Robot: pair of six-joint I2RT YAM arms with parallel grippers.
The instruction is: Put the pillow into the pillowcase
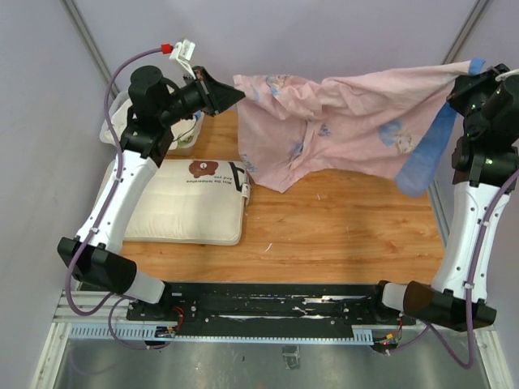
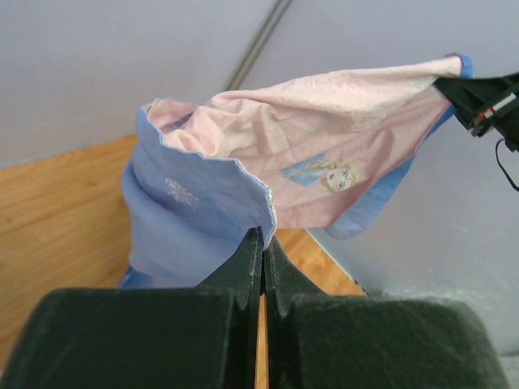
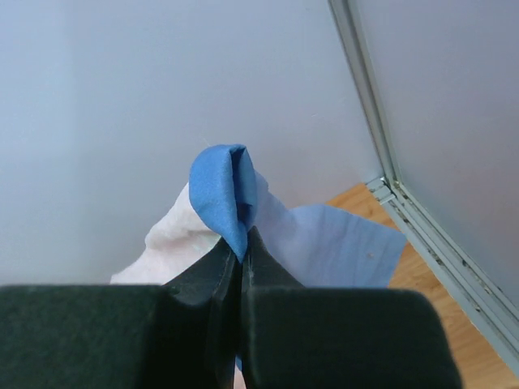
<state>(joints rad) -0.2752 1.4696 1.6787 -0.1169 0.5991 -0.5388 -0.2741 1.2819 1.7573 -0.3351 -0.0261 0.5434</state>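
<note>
The left tool (image 1: pixel 238 93) and right tool (image 1: pixel 468 79) each pinch closed on the pillowcase (image 1: pixel 349 121), which hangs between them. The pillow (image 1: pixel 182 207) lies on the tabletop (image 1: pixel 340 239) below the left tool, not yet inserted.

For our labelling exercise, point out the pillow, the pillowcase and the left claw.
pillow (image 1: pixel 190 209): top external view, cream middle.
pillowcase (image 1: pixel 357 113): top external view, hanging pink side.
left claw (image 2: pixel 261 240): left wrist view, between closed fingertips.

Pale pink pillowcase (image 1: pixel 349 113) (blue edges, princess prints); cream pillow (image 1: pixel 182 207), brown bear.
</note>
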